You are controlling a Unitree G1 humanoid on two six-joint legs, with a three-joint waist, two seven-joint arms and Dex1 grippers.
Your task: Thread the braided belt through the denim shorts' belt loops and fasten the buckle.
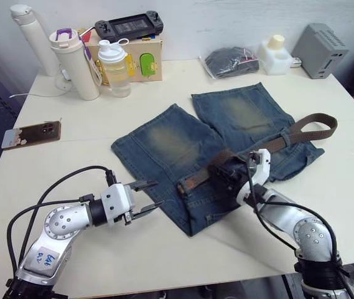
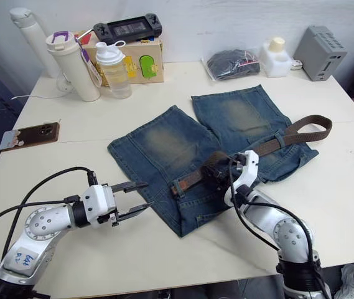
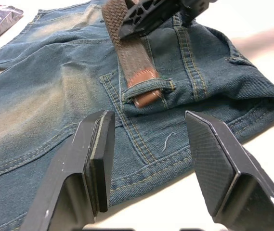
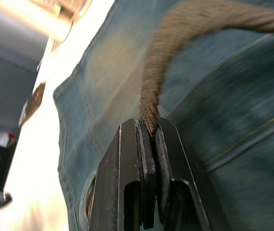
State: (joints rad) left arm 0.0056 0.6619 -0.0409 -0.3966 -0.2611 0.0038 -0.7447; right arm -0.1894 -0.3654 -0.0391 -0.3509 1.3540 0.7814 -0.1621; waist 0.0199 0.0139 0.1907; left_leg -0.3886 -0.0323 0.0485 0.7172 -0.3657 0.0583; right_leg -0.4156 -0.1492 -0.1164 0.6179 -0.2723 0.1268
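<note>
Shorts (image 1: 226, 143) lie flat mid-table, waistband toward the near edge, legs pointing far. Belt (image 1: 301, 128) runs along the waistband: its far end loops back on the right, off the denim, while its tan tip (image 3: 144, 94) sits pushed under a loop (image 3: 149, 86) near the waistband's left end.

Right gripper (image 1: 229, 174) is clenched on the strap just right of that loop, evidently to feed it leftward through. Left gripper (image 1: 145, 199) hovers with fingers spread, just left of the shorts' near corner and facing the tip, judged ready to receive and pull it.

Belt is dark brown, woven, arched up slightly at the grasp. Buckle cannot be made out. Threading appears at an early stage; fastening not yet done.
</note>
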